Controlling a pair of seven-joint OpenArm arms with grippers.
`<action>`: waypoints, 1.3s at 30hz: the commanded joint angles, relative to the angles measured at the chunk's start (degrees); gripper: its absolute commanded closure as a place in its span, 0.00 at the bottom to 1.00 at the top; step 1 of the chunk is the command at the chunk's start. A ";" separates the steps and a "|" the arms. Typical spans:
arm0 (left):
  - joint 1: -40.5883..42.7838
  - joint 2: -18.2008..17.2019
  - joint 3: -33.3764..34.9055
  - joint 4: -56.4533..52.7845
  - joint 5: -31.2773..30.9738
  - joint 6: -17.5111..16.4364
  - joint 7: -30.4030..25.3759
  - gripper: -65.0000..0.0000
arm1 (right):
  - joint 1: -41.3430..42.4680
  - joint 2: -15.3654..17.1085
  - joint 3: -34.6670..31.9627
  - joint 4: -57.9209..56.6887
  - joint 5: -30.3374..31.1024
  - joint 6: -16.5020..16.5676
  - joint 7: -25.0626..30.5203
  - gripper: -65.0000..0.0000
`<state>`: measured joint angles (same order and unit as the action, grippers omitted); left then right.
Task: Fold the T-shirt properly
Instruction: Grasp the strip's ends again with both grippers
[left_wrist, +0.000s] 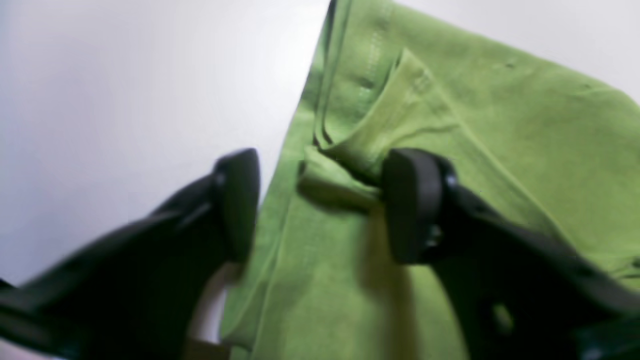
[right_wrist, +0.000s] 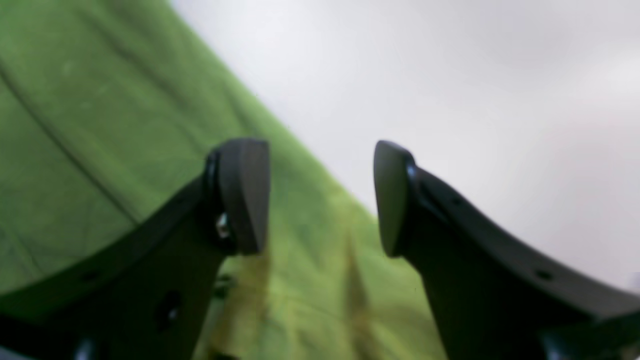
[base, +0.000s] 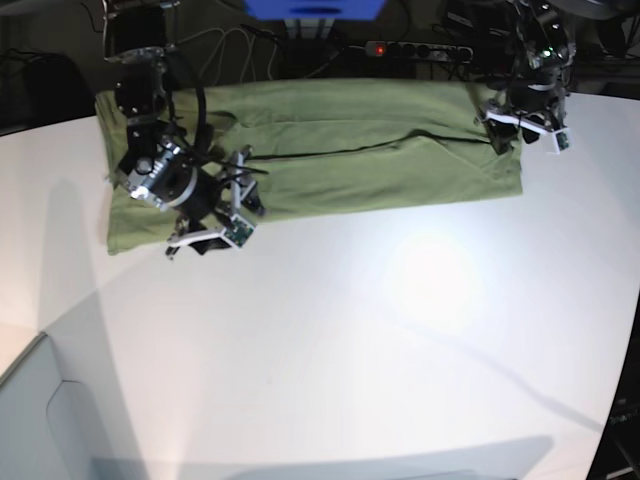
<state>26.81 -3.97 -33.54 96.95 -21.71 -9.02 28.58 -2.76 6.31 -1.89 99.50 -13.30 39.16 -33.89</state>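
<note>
**Desk:** Where is the T-shirt?

**Photographer:** Across the far part of the white worktop, toward 12 o'clock in the base view. The olive-green shirt is a long band running from 10 o'clock to 2 o'clock, with a dark crease line along its middle and one layer lying over another.

**Desk:** And the left claw?

**Photographer:** At the 2 o'clock end of the shirt, right over the cloth's corner. The wrist view shows its jaws standing well apart. A small bunched fold of hem lies between them, and the pad at 3 o'clock touches that fold. The other pad, at 9 o'clock, sits at the shirt's edge with white worktop behind it. The gap is not closed on the cloth.

**Desk:** The right claw?

**Photographer:** At the 9 o'clock end, low over the shirt's near edge. Its jaws are spread wide with nothing gripped between them. Through the gap, the wrist view shows the shirt's edge slanting from 11 o'clock down to 5 o'clock, with green cloth on one side and bare worktop on the other. That view is too blurred to tell whether either pad touches the fabric.

**Desk:** Anything behind?

**Photographer:** A power strip beyond the worktop at 12 o'clock.
</note>
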 joint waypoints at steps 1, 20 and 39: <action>0.14 -0.47 -0.17 0.94 -0.40 0.00 -1.11 0.55 | 0.70 0.07 0.79 1.99 0.68 0.84 1.23 0.51; -1.80 -0.74 2.11 -2.84 -0.48 -0.08 -1.37 0.82 | -6.60 1.39 16.44 10.61 0.68 0.84 1.23 0.51; -1.36 -0.82 2.29 1.73 -0.40 0.44 -1.02 0.62 | -7.74 1.30 19.52 10.69 0.68 0.84 1.23 0.51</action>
<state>25.28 -4.45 -30.96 97.47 -21.65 -8.38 28.73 -11.00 7.27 17.45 109.08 -13.26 39.16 -33.85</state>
